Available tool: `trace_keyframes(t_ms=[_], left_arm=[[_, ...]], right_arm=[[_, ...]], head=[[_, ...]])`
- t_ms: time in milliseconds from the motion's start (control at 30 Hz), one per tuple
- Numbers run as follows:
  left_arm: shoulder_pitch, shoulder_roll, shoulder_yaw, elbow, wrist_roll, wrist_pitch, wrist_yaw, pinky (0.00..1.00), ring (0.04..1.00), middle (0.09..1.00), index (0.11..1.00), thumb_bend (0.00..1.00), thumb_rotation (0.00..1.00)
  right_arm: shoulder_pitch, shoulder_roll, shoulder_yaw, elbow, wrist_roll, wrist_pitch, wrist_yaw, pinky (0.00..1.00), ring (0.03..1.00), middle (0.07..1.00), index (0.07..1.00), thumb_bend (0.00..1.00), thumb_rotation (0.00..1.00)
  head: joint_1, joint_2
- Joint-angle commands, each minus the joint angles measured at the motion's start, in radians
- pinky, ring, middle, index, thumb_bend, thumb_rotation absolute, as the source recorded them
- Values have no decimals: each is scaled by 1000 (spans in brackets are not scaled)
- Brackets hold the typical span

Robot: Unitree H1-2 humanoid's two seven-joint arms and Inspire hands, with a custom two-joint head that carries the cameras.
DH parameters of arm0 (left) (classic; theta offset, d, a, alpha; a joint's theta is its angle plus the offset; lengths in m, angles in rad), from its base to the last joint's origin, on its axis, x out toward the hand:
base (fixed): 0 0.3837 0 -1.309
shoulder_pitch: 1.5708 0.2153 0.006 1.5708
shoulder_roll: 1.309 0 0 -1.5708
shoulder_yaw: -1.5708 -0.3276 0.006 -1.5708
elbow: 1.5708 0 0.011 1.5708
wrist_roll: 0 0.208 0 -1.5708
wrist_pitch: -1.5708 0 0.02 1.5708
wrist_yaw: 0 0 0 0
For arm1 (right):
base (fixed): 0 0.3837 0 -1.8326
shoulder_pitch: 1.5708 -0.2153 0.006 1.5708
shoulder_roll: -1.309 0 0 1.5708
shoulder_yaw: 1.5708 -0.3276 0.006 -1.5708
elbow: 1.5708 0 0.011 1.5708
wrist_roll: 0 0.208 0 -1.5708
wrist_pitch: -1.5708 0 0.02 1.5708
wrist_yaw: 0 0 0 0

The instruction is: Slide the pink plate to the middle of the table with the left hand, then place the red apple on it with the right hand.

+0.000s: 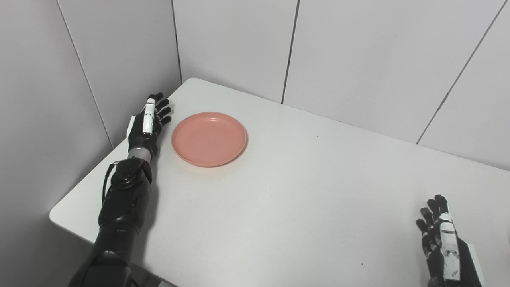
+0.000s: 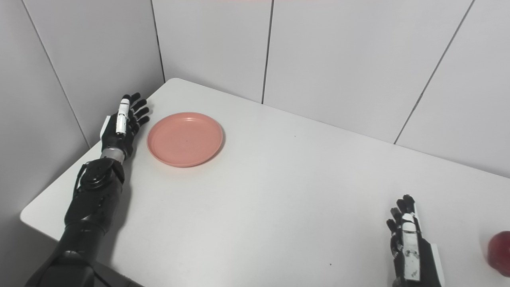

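Note:
The pink plate [image 1: 209,138] lies flat on the white table [image 1: 303,191], near its far left corner. My left hand [image 1: 149,121] stands edge-on just left of the plate, open, fingers stretched toward the wall, a small gap from the rim. My right hand [image 2: 410,247] rests open at the near right, holding nothing. The red apple [image 2: 500,253] shows only in the right eye view, at the frame's right edge, a hand's width right of my right hand and partly cut off.
Grey panelled walls [image 1: 358,52] close in the table at the back and left. The table's left edge [image 1: 79,187] runs right beside my left forearm [image 1: 123,203].

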State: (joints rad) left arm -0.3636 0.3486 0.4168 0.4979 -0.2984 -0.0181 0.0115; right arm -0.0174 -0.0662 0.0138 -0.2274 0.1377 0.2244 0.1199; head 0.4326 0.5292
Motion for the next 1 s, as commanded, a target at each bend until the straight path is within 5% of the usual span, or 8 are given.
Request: trace_keyframes(t_ms=[0,500,967], left_arm=[[-9,4,-8,-32,6,-15,1,880,872,868,844,354,1000],[4,-42,-30,-103,-9,49,18,828,853,859,841,324,1000],[12,-66,-71,-161,17,109,22,880,880,888,871,312,1000]], right_arm=[[-23,-5,-3,-38,7,-6,4,1000,1000,1000,1000,51,1000],[-24,1,2,-41,-5,-2,-7,1000,1000,1000,1000,46,1000],[-23,-2,8,-44,-10,3,-10,1000,1000,1000,1000,65,1000]], head=[[-1,1],[-10,4],[-15,3]])
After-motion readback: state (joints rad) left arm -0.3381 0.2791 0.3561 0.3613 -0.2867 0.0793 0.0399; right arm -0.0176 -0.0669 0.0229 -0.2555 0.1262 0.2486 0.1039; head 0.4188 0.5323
